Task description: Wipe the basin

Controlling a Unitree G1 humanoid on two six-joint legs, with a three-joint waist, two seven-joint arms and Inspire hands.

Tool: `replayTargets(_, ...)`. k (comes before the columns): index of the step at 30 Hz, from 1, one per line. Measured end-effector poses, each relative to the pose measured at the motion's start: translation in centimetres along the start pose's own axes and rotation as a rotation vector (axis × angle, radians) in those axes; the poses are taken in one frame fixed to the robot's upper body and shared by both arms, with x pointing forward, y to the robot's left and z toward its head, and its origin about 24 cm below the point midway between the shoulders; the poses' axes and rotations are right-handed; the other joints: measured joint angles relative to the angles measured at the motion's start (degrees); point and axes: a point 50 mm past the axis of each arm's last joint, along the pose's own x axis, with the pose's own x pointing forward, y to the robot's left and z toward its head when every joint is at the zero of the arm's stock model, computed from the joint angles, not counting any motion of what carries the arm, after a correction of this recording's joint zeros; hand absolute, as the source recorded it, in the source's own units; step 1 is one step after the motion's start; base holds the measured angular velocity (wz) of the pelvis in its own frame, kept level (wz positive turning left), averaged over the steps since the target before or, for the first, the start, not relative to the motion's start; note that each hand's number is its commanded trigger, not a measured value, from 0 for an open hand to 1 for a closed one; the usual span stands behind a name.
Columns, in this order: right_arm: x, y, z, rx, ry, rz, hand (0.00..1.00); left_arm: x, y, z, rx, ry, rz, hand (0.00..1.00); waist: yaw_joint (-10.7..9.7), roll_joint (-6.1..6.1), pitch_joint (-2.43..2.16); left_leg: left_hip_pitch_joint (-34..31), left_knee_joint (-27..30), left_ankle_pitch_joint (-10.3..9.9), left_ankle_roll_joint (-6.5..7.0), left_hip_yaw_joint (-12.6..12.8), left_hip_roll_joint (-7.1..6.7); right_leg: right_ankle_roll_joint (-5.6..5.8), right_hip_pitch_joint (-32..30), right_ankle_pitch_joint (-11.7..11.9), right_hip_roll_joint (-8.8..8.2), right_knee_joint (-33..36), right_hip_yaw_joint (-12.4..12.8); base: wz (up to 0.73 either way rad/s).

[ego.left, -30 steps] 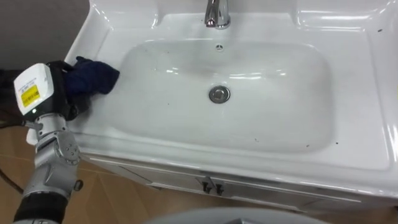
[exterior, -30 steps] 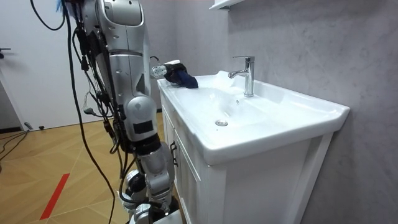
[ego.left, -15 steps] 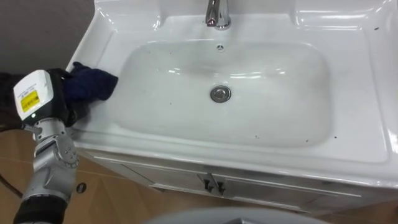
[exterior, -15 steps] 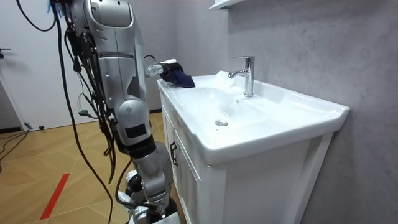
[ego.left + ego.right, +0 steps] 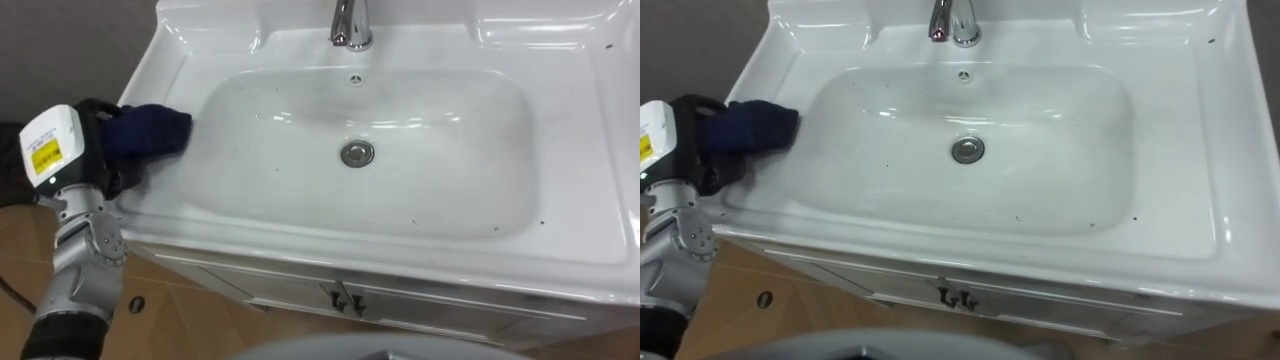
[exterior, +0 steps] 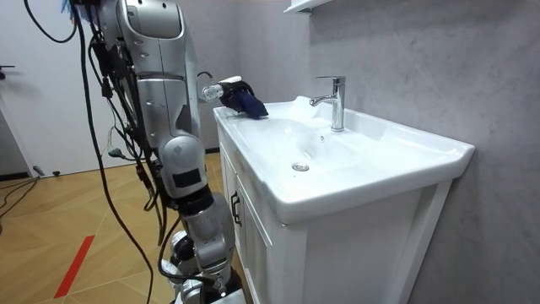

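A white basin (image 5: pixel 400 215) with a metal drain (image 5: pixel 357 153) and a chrome tap (image 5: pixel 350 25) fills the vanity top before me. My left hand (image 5: pixel 92 150) rests at the basin's left rim, shut on a dark blue cloth (image 5: pixel 150 132) that lies on the rim beside the bowl. In the right eye view the same cloth (image 5: pixel 755 125) sits in my left hand (image 5: pixel 700 140). The room view has my left hand (image 6: pixel 226 91) and the cloth (image 6: pixel 247 102) at the vanity's far corner, with the tap (image 6: pixel 336 101) behind the bowl.
Small dark specks dot the bowl (image 5: pixel 415 225) and the right ledge. Cabinet door handles (image 5: pixel 343 297) sit below the front edge. A grey wall stands behind the tap, and wooden floor (image 6: pixel 76 228) lies beside the vanity, where I stand at its front.
The cloth in my left hand has changed shape a little but stayed in nearly the same place at the left rim. The picture has shifted slightly too.
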Motion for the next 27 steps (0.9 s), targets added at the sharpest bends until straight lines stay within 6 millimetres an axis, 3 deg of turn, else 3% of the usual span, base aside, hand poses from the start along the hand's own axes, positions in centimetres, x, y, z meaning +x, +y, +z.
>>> replayTargets(11, 0.0, 0.0, -0.1, -0.005, 0.008, -0.002, 0.00, 0.0, 0.0, 0.0, 0.004, -0.003, -0.005, 0.00, 0.1, -0.13, 0.06, -0.1, 0.0, 0.0, 0.00, 0.0, -0.03, 0.00, -0.1, 0.0, 0.00, -0.1, 0.3, 0.00)
replayTargets(18, 0.0, 0.0, -0.2, -0.004, 0.016, 0.006, 0.00, 0.3, 0.8, 1.0, 0.024, -0.050, 0.026, 0.00, 1.5, -0.15, -0.33, 0.0, 0.1, 0.0, 0.00, 0.0, -0.06, 0.00, -0.3, 0.0, -0.02, 0.0, 0.9, -0.04)
replayTargets(27, 0.0, 0.0, -0.3, -0.002, 0.017, 0.007, 0.00, -0.1, 0.7, 0.5, 0.041, -0.018, -0.001, 0.00, 1.6, 0.01, -0.46, 0.1, 0.0, 0.0, 0.00, -0.2, -0.08, 0.00, -0.2, 0.0, -0.02, 0.0, 0.8, 0.00)
